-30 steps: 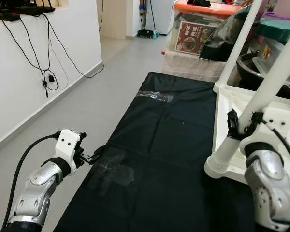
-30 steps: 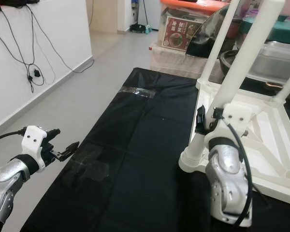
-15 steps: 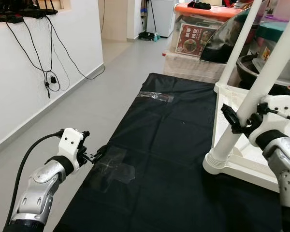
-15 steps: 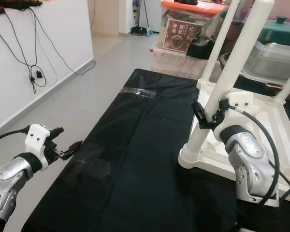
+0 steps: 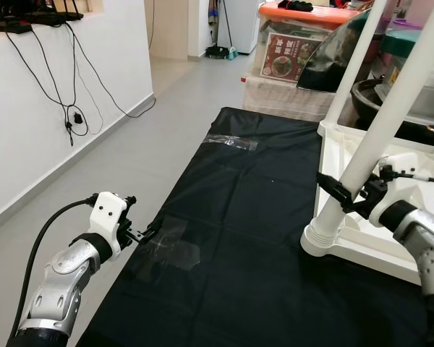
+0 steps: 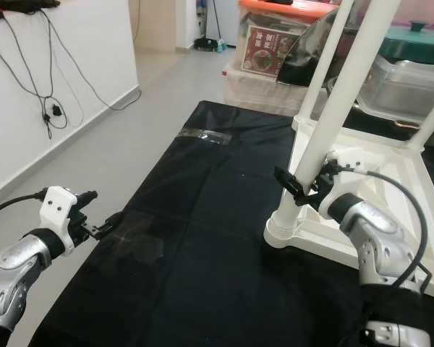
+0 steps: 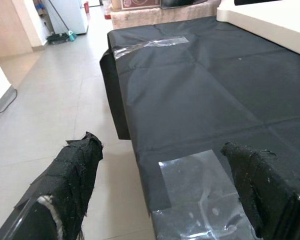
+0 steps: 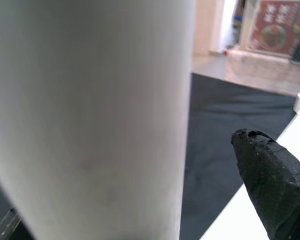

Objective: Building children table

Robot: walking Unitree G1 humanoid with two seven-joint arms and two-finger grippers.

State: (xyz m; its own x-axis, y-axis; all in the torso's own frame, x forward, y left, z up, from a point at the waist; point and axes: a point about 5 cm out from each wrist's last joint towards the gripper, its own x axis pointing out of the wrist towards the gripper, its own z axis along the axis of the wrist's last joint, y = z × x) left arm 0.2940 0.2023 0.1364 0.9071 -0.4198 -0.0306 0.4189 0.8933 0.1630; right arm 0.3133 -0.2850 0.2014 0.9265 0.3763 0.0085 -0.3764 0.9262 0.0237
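On black mat [image 5: 253,210]: upturned table [image 5: 376,217], three legs | right claw [image 6: 298,189] open around one leg [image 6: 325,123]; left claw [image 7: 165,190] open

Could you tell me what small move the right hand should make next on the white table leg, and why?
Probably close on the leg and twist it a little further into its socket. The right hand is open around the near leg low down, just above its collar on the upturned table top, while the left hand waits open.

table leg [image 8: 90,115]: blurred, hides one finger | table [image 5: 419,155]: cut off
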